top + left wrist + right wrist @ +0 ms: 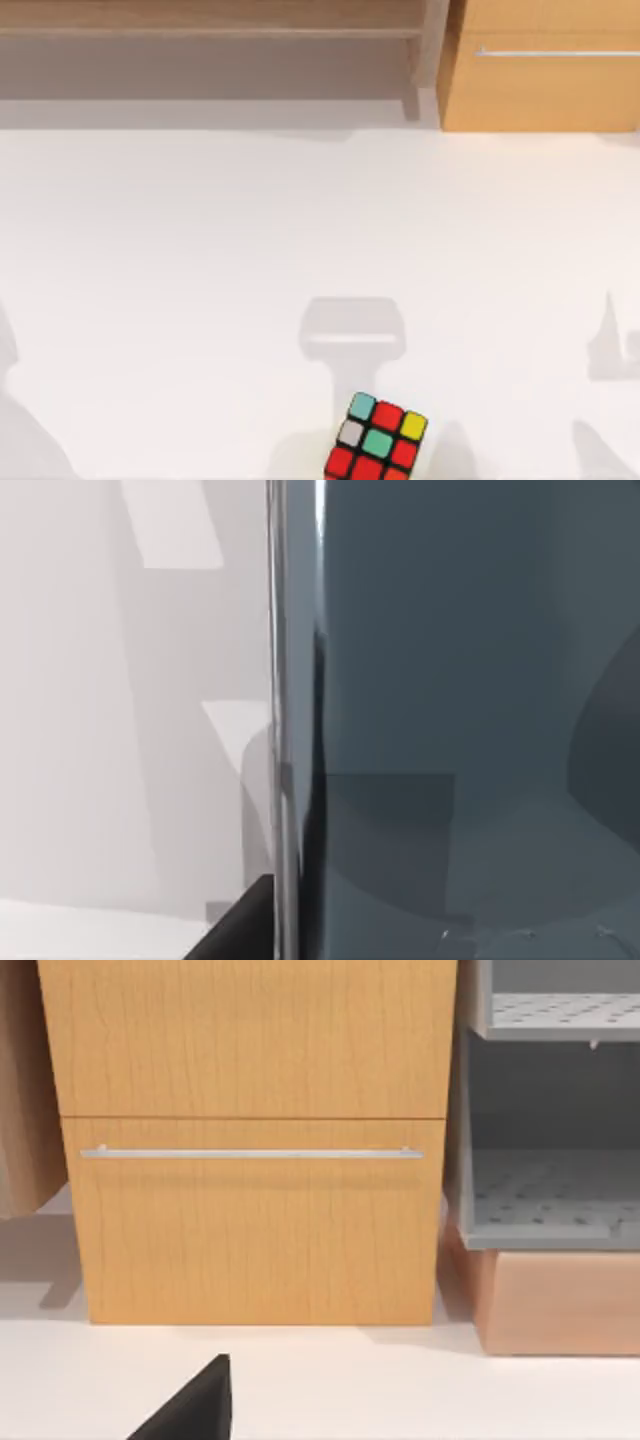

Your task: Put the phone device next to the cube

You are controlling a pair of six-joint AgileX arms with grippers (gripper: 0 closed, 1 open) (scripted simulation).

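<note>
Cube on table's near edge

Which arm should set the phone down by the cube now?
Left, probably. The left wrist view has the phone device right up against its camera, apparently carried by that arm. The right wrist camera faces the wooden drawer cabinet, away from the cube at the table's near edge.

White table — wooden drawer cabinet, perhaps shelving, behind.
</note>
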